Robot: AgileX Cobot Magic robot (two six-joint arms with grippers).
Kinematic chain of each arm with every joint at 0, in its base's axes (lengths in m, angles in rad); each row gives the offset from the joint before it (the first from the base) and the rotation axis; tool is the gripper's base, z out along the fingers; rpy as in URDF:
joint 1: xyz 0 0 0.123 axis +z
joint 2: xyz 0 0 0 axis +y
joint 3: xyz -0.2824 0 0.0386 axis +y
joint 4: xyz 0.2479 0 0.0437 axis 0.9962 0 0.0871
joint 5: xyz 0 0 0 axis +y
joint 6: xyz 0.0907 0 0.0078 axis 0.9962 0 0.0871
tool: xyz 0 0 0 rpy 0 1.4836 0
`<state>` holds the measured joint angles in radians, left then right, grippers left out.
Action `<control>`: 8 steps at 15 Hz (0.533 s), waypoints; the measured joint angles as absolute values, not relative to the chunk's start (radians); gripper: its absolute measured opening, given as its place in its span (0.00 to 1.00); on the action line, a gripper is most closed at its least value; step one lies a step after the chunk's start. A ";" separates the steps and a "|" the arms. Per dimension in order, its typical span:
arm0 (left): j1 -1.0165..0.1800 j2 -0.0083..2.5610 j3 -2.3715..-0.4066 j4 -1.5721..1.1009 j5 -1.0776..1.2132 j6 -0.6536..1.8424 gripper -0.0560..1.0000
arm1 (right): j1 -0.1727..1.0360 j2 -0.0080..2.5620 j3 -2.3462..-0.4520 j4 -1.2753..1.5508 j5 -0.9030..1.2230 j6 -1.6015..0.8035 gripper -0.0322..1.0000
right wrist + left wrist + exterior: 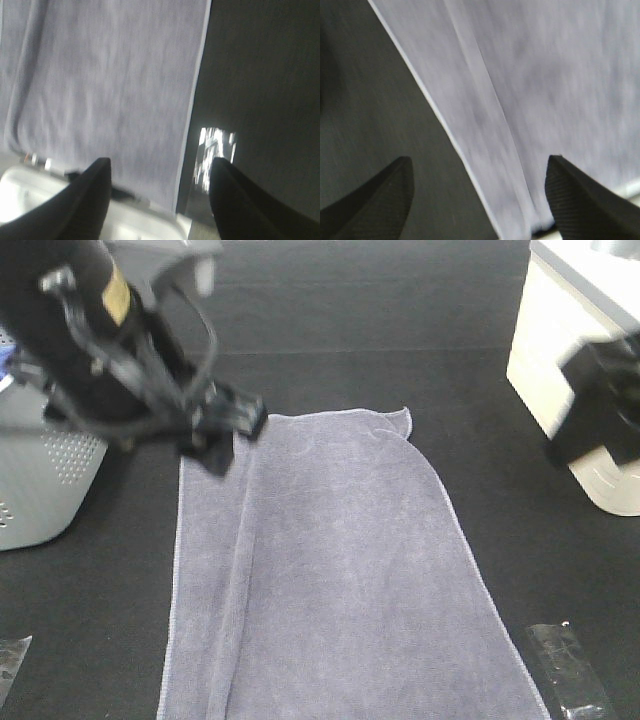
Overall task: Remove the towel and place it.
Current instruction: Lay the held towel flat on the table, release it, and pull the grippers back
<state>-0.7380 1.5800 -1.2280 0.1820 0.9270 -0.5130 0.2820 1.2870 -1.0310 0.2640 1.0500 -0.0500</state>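
The grey-lavender towel [340, 570] lies spread flat on the black table, with a long fold running down its left side and a thin hem all round. My left gripper [222, 440] is open and empty, over the towel's far left corner. In the left wrist view its fingertips [380, 200] stand apart above the towel [545, 80] and its hem. My right gripper [580, 435] is blurred at the right edge, away from the towel. In the right wrist view it [160, 200] is open and empty, with the towel [110, 75] below it.
A grey perforated basket [40, 480] stands at the left behind my left arm. A white box-like object [560, 340] stands at the far right. Clear plastic strips lie at the front right [565, 670] and front left [10, 660]; one shows in the right wrist view [215, 150].
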 joint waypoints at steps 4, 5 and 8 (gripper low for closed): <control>-0.564 1.744 -1.374 0.174 0.879 -0.435 0.68 | 0.282 1.507 -1.244 0.227 1.019 -0.050 0.57; -0.535 1.808 -1.434 0.169 0.890 -0.421 0.68 | 0.282 1.564 -1.301 0.222 1.019 -0.050 0.57; -0.481 1.935 -1.586 0.153 0.954 -0.405 0.68 | 0.282 1.666 -1.398 0.218 1.019 -0.050 0.57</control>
<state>-0.4810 1.9350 -1.5860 0.1530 0.9540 -0.4050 0.2820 1.6660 -1.3980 0.2180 1.0190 -0.0500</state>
